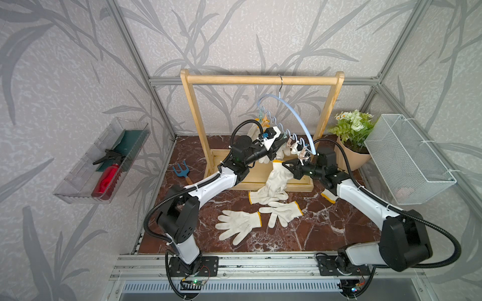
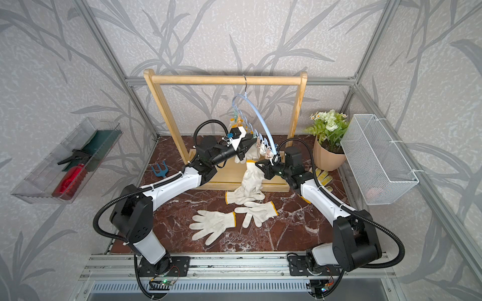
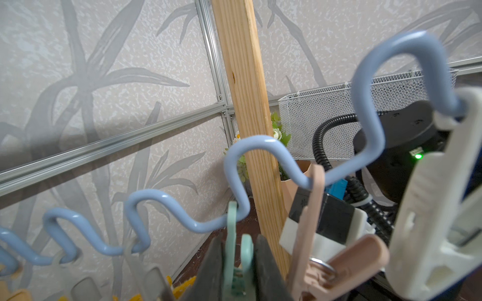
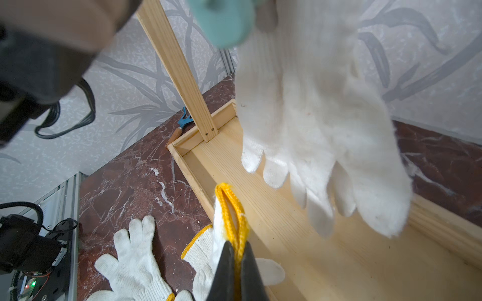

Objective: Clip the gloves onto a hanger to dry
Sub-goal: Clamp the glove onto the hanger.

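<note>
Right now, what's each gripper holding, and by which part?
The right gripper pinches an off-white knitted glove by its yellow-trimmed cuff. The left gripper squeezes a mint-green plastic clothespin clip on the light-blue hanger, by its handle ends.

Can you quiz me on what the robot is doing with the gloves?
1. True or false: the right hand grips a white knitted glove by its yellow cuff.
2. The plastic clothespin clip that the left hand pinches is: A red, B mint green, C black.
3. What does the light-blue wavy plastic hanger hang from?
Key: 1 true; 2 B; 3 the pale wooden rack's top bar.
</note>
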Available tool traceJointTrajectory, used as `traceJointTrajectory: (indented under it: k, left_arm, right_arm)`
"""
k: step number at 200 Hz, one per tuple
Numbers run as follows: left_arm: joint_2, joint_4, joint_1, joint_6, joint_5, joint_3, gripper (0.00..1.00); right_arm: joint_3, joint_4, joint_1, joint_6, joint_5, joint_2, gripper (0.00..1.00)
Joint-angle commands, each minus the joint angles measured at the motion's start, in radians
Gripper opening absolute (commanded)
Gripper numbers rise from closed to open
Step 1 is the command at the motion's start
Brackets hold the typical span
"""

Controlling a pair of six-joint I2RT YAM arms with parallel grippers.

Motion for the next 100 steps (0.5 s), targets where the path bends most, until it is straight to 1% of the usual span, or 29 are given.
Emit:
traceJointTrajectory:
  k: [1,41,75,100]
  left_arm:
    - [-0.046,-0.043,0.009,-0.006,0.060,-0.014,0.00]
    - [-0.071,-0.146,0.030,-0.010,0.129,-0.014,0.00]
    - [-0.073,-0.244,0.045,-0.004,0.195,0.009,0.00]
    - [-0.067,-0.271,0.056,-0.012,0.223,0.021,0.00]
  right_arm:
    - [0.090,-0.046,-0.028,-0.088,-0.143,0.037,0.00]
    - [0.218,-0.128,-0.058,-0.179,-0.313,0.116,0.00]
    - [0.294,-0.170,-0.063,-0.242,-0.380,0.156,0.00]
    - [0.343,-0.206,-0.063,-0.286,-0.409,0.175,0.00]
